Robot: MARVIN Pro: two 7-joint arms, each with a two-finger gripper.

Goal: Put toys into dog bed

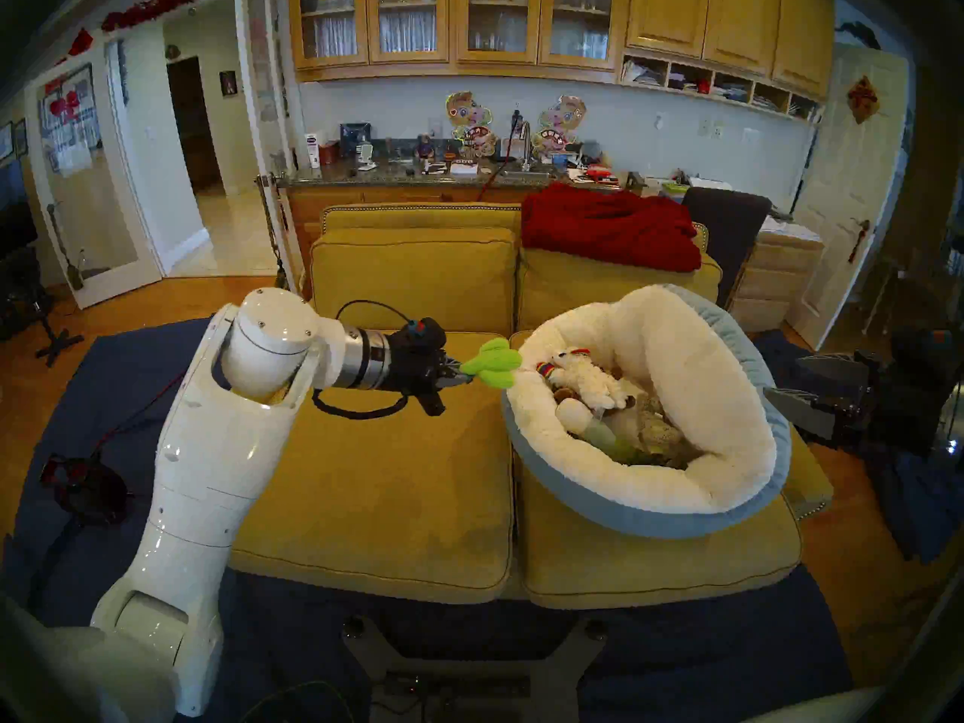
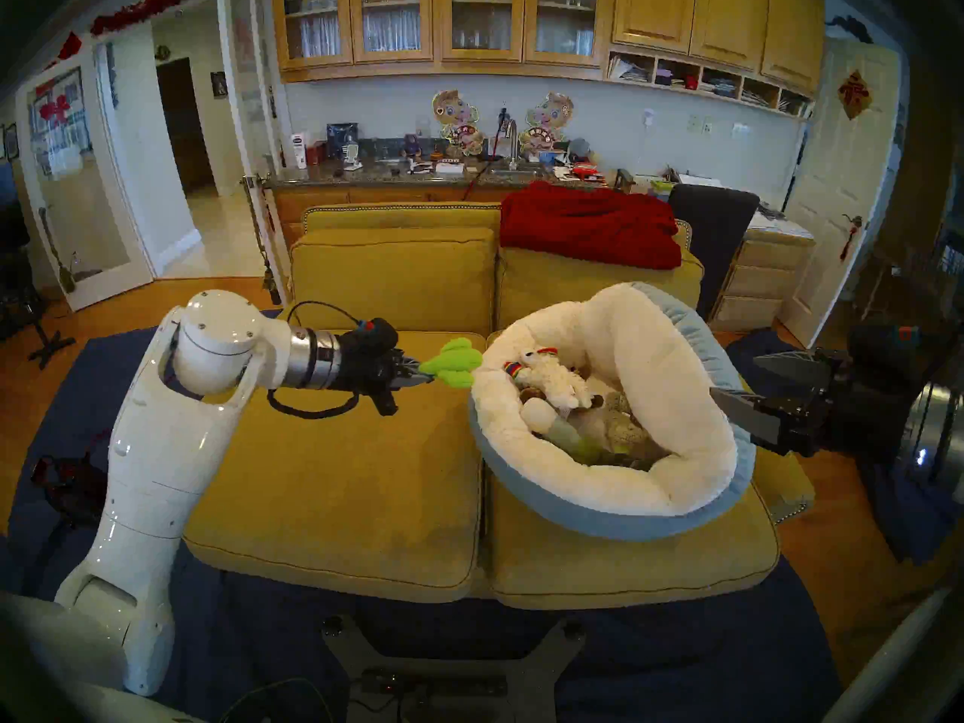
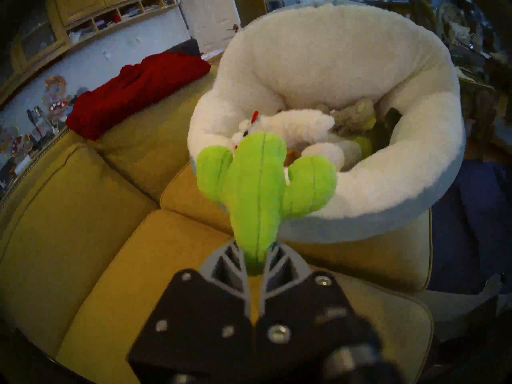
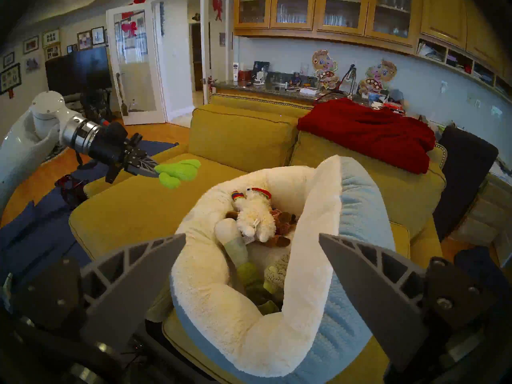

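Note:
My left gripper (image 1: 461, 375) (image 3: 256, 261) is shut on the base of the bright green cactus (image 1: 493, 364) (image 3: 263, 186) and holds it in the air, just left of the dog bed's rim. The dog bed (image 1: 652, 497) (image 4: 221, 319), cream fleece inside and light blue outside, lies on the right sofa seat with its right wall raised. In it lie the white lamb (image 1: 584, 380) (image 4: 255, 214), the white-green leek (image 4: 235, 247), the brown knitted animal (image 4: 285, 222) and the grey mottled animal (image 4: 277, 269). My right gripper (image 1: 793, 403) (image 4: 251, 235) is open at the bed's right side.
The mustard-yellow sofa (image 1: 375, 471) carries a red blanket (image 1: 610, 226) on its right backrest. A dark chair back (image 1: 725, 226) stands behind the sofa's right end. A blue rug (image 1: 94, 393) and a dark red-black object (image 1: 88, 487) lie on the floor at left.

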